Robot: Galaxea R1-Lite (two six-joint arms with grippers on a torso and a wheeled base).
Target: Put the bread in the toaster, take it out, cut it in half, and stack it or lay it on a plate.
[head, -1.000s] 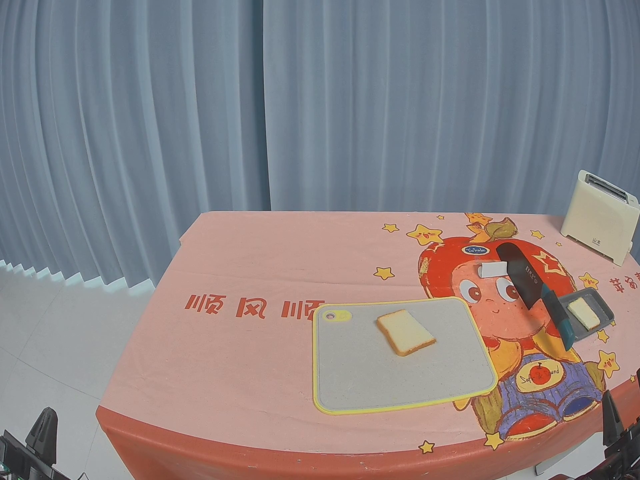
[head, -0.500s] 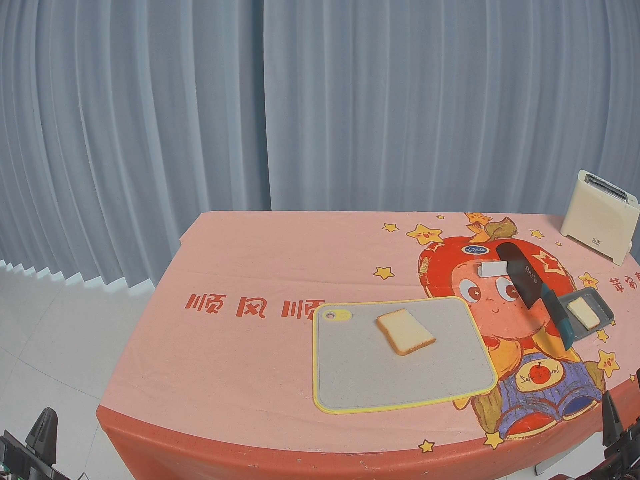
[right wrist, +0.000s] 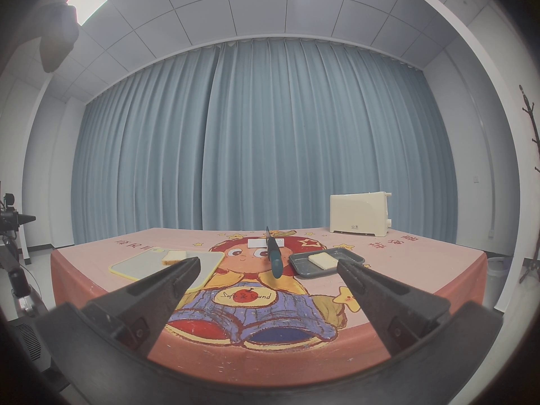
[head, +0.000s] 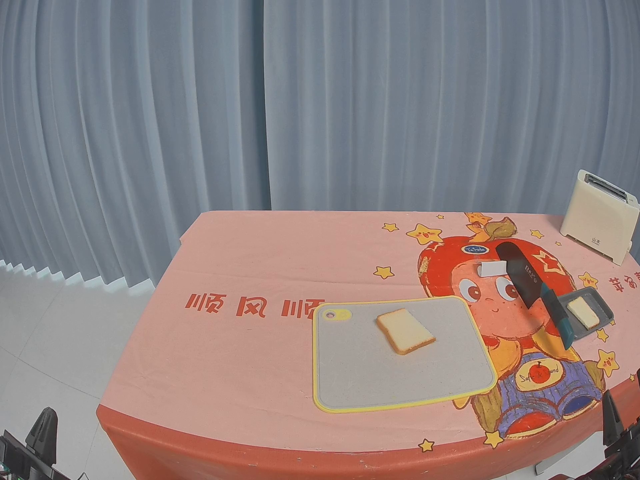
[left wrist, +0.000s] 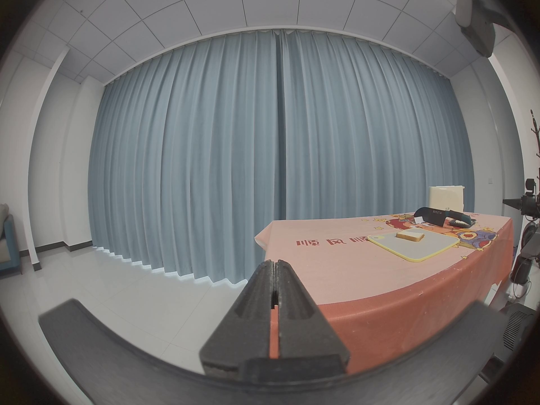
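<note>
A slice of bread (head: 405,331) lies flat on the grey, yellow-rimmed cutting board (head: 373,375) near the table's front. To its right a knife (head: 533,287) with a black blade and teal handle stands beside a grey tray (head: 603,305), which holds a second pale slice (head: 584,313). The cream toaster (head: 600,216) stands at the far right corner. My left gripper (left wrist: 274,296) is shut and empty, low and off the table's left side, well away from the bread (left wrist: 410,235). In front of the table's near edge, my right gripper (right wrist: 269,264) is open and empty, facing the knife (right wrist: 274,254) and tray (right wrist: 304,265).
The table (head: 267,368) wears a pink printed cloth. A small white block (head: 495,269) lies by the knife blade. Blue curtains hang behind the table. Bare cloth stretches left of the cutting board.
</note>
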